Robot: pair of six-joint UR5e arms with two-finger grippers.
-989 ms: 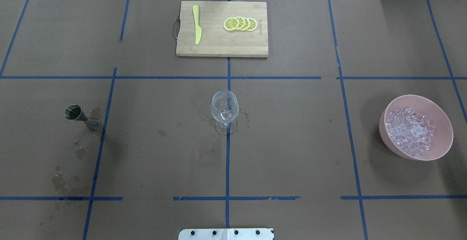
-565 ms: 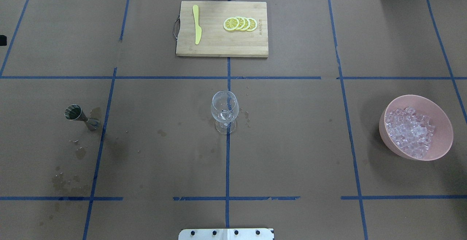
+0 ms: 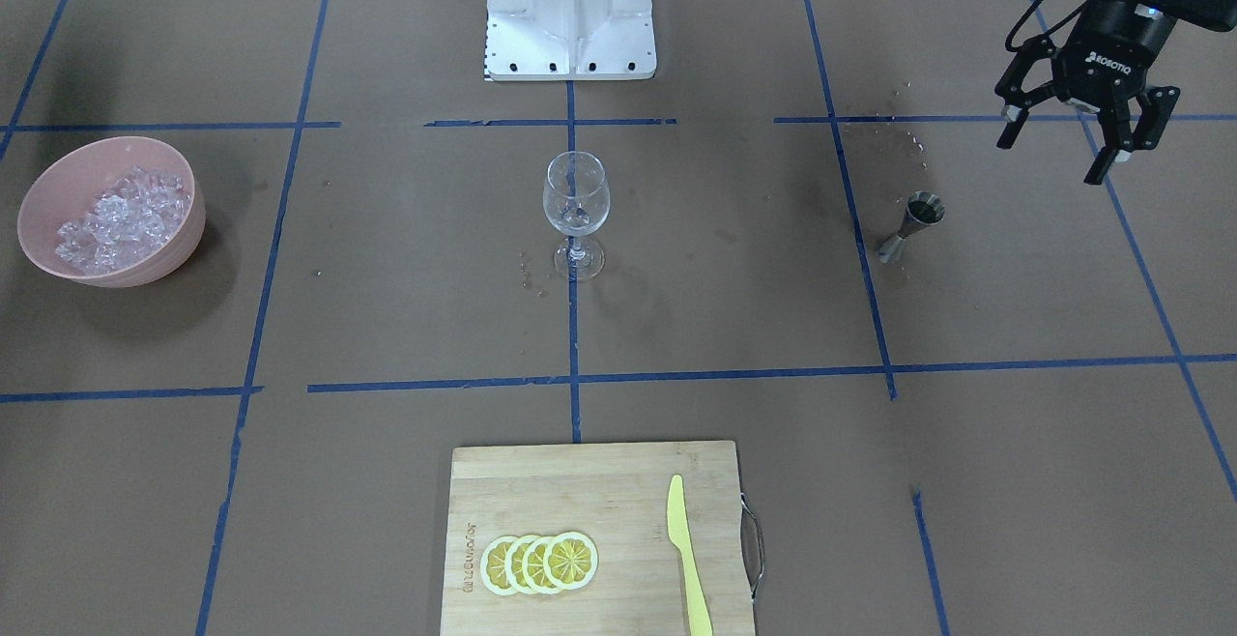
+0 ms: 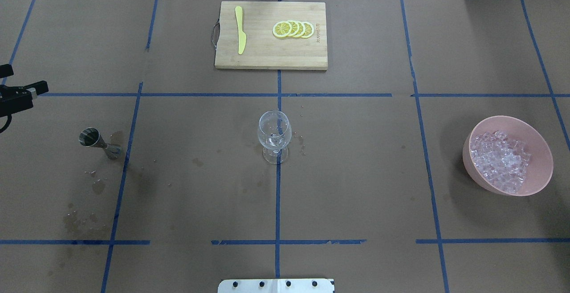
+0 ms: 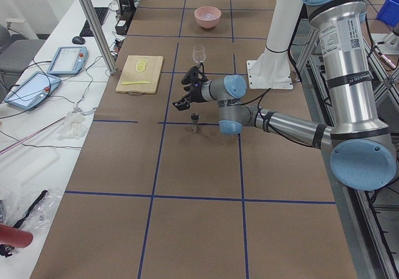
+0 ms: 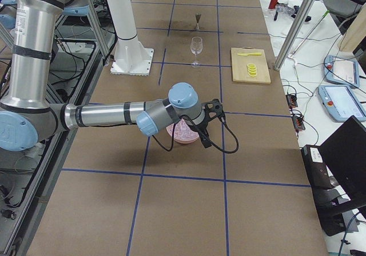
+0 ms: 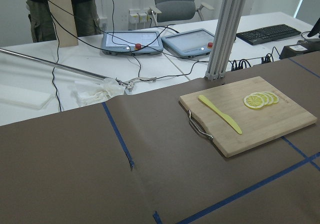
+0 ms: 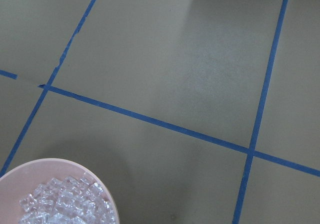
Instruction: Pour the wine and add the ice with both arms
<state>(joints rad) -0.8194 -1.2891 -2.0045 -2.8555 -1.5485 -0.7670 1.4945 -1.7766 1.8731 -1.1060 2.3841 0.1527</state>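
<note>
An empty wine glass stands at the table's middle; it also shows in the front view. A metal jigger stands to its left. The ice is heaped in a pink bowl at the right, also in the right wrist view. My left gripper is open and empty, in the air behind the jigger, just inside the overhead view's left edge. My right gripper hangs beside the bowl; it is open.
A wooden cutting board at the far middle holds lemon slices and a yellow knife. The white stand base sits at the robot's edge. Wet spots mark the paper near the jigger and the glass.
My left gripper has come into the overhead view at the left edge, moving nearer to the jigger. The glass, jigger and bowl have not moved.
</note>
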